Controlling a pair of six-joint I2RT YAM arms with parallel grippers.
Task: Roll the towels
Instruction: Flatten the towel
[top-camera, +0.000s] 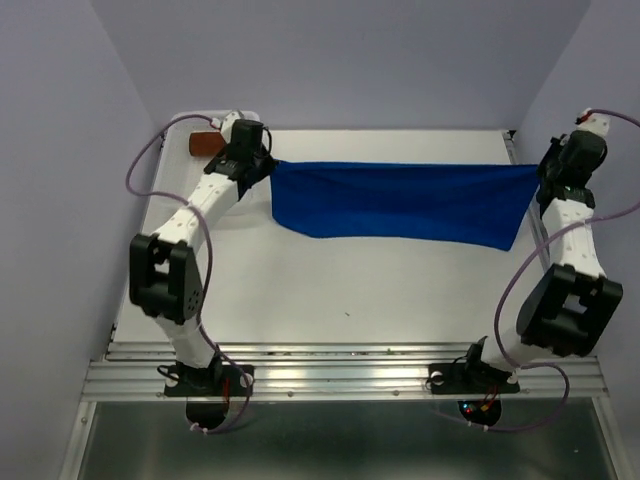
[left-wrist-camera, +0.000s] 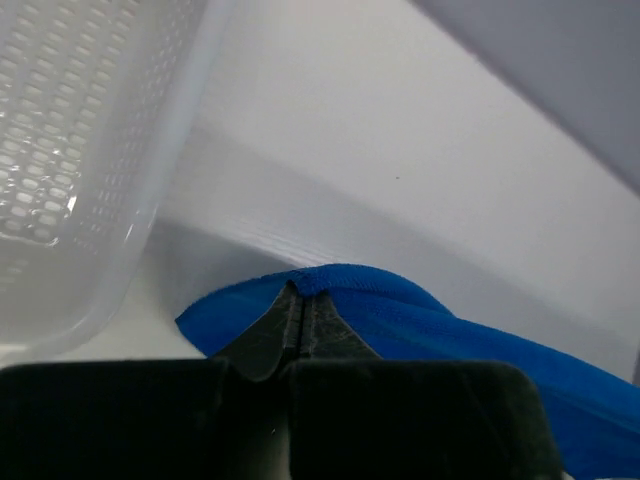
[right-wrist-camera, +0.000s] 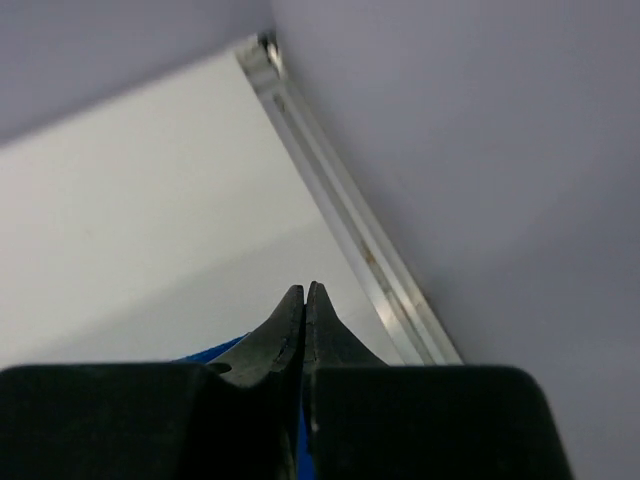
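Slippage is risked at the left, where the left claw is clamped on one corner of the blue towel, just beside the white basket and near the rust-brown towel, either of which could be snagged if that arm is swung. That towel is stretched across the far half of the counter, and the right claw is pinched on its other corner with little cloth shown, so that hold could be lost if pulled unevenly.

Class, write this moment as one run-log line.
blue towel: stretched out, unrolled | left hand: shut on its corner | right hand: shut on opposite corner
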